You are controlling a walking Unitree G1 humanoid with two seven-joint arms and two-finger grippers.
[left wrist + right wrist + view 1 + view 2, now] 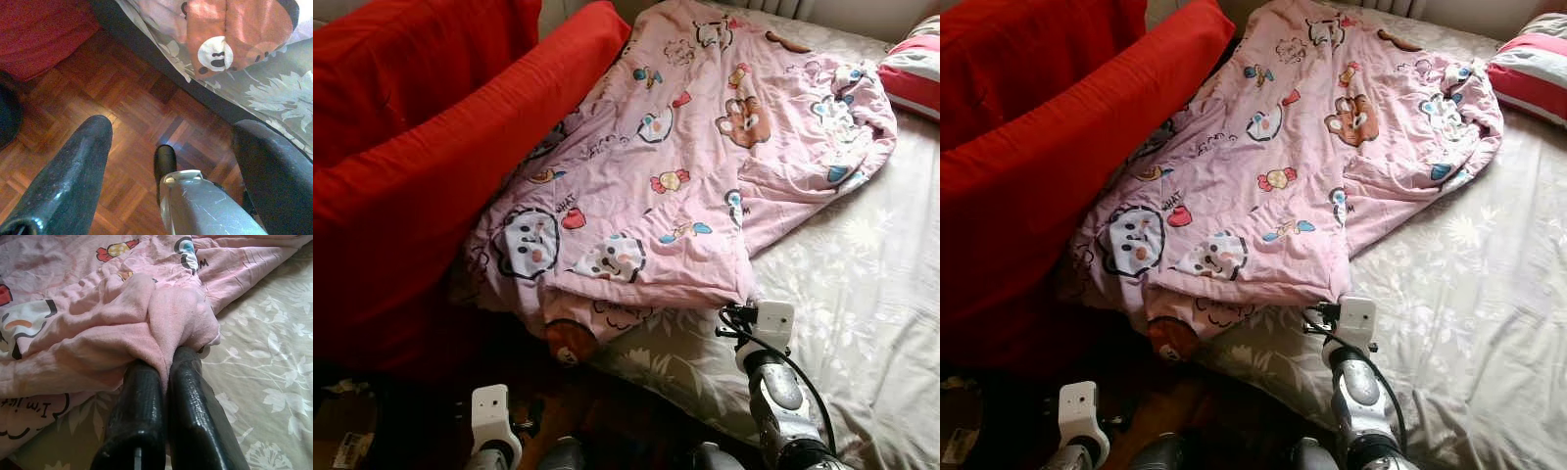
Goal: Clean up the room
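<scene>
The bed with the beige floral sheet (871, 294) is carrying a crumpled pink cartoon-print cotton quilt (685, 166), lying beside big red cushions (421, 176) on the left. The right gripper (166, 367) is pinching the quilt's near corner; the left gripper (171, 142) is hanging wide apart over parquet floor (122, 122).

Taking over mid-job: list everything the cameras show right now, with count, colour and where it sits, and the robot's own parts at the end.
Blanket: one, pink with cartoon prints, spread crumpled across the bed, near corner hanging over the edge.
Bed sheet: one, beige with pale floral pattern, covering the mattress.
Striped pillow: one, red, white and grey, far right of the bed.
Red cushions: two, bright red, piled at the bed's left side.
Floor: brown wood parquet, beside the bed.
Right pincer: black fingers shut on the blanket's near edge.
Left pincer: black fingers open, low over the floor.
</scene>
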